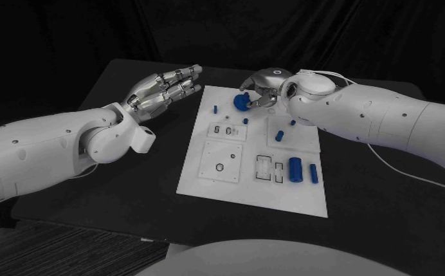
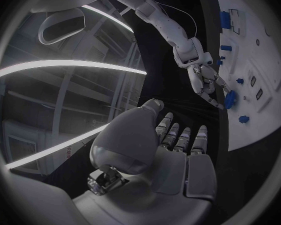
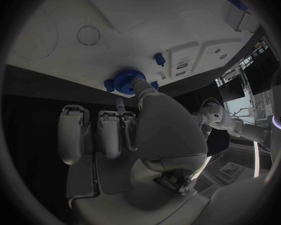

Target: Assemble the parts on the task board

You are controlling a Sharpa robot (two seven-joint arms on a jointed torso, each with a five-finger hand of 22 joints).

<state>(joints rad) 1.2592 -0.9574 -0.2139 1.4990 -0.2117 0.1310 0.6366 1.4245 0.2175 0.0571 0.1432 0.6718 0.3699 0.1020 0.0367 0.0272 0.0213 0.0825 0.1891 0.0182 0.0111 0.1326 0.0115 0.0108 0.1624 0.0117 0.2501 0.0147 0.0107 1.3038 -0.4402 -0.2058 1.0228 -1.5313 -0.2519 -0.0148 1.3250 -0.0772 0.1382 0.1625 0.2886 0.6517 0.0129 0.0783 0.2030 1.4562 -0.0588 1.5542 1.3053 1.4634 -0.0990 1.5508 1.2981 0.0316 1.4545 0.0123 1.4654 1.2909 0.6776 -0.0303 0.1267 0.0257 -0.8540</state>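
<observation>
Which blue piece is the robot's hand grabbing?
The round toothed gear at the task board's far end. The right hand pinches it; the other blue pieces lie untouched.

The left arm reaches in high over the tabletop (image 1: 121,76), its forearm angled toward the far side. The left hand (image 1: 165,89) is held flat and empty, its fingers (image 2: 178,137) extended side by side and only slightly parted, palm turned inward, hovering beside the task board (image 1: 222,186) rather than over it. The right arm comes in lower, bent at the wrist so the right hand (image 1: 262,89) points downward over the board's far end. Its fingers (image 3: 135,85) are curled together around a round blue toothed part (image 1: 241,102), seemingly pinched between thumb and fingertip, though the wrist hides much of the grasp.
</observation>
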